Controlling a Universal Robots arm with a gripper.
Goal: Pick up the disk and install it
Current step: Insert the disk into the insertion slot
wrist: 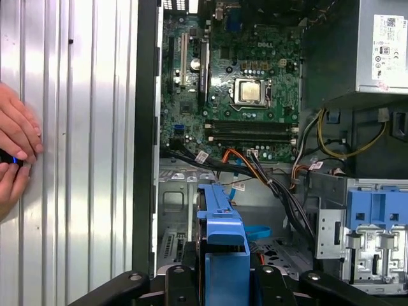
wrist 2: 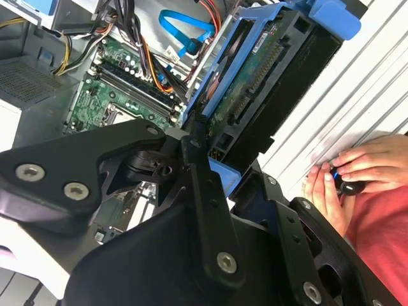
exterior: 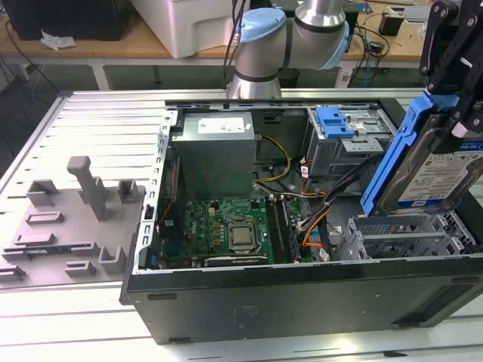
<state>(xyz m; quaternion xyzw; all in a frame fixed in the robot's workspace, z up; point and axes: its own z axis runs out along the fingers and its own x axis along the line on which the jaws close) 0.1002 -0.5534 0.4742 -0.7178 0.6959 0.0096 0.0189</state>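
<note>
A: Where was the silver hard drive in blue plastic carrier bracket (exterior: 434, 170)?
B: Clamped in black gripper (exterior: 457, 111), hanging twd its 7 o'clock in exterior view, tilted, above open black PC case (exterior: 302, 302).

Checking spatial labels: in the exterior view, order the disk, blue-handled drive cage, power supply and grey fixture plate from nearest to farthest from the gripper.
1. disk, held in the gripper, exterior view's right.
2. drive cage, inside the case.
3. power supply, farther left inside it.
4. grey fixture plate, outside the case, exterior view's left.
</note>
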